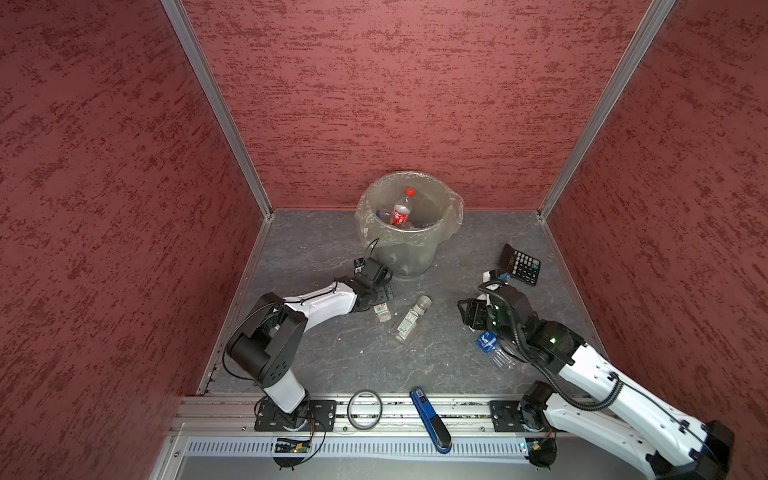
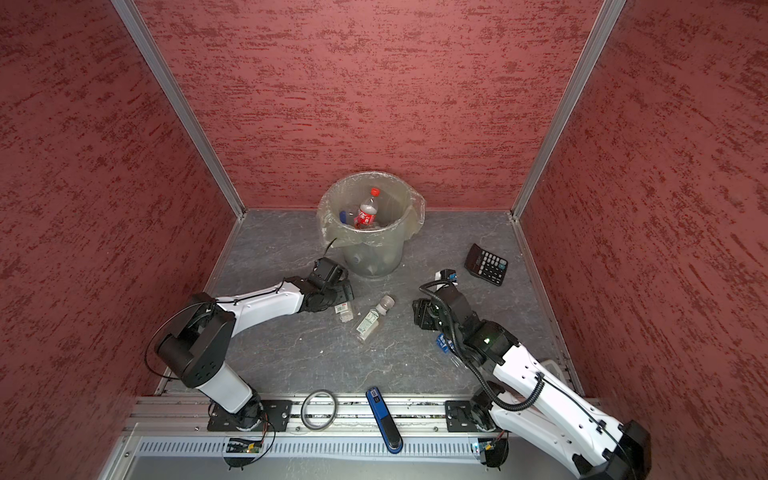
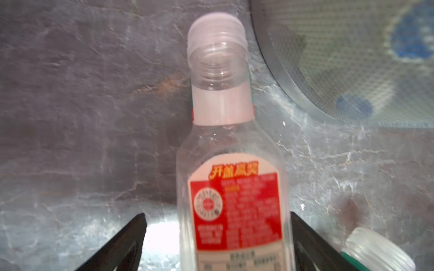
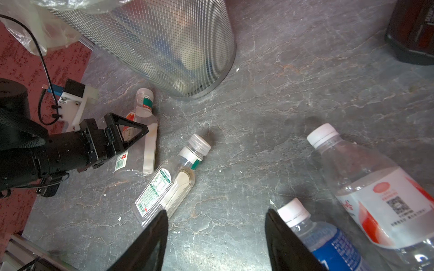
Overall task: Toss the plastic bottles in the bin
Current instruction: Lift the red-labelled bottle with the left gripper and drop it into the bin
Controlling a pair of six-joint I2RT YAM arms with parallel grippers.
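Observation:
The bin (image 1: 411, 257) (image 2: 374, 257) stands at the back with a red-labelled cola bottle (image 1: 402, 210) inside it. My left gripper (image 3: 218, 234) is open and straddles a flat clear bottle with a red label (image 3: 234, 187) (image 1: 382, 311) lying on the floor. One finger is against the bottle and a gap shows on the other side. A green-labelled bottle (image 1: 409, 320) (image 4: 169, 183) lies just beside it. My right gripper (image 4: 216, 234) (image 1: 469, 316) is open over bare floor. A blue-labelled bottle (image 4: 328, 246) (image 1: 488, 343) and a larger red-and-white-labelled bottle (image 4: 375, 187) lie right next to it.
A black calculator (image 1: 521, 264) lies at the back right. A blue-and-black stapler (image 1: 430, 419) and a tape ring (image 1: 365, 409) rest on the front rail. Red walls close in the left, back and right sides.

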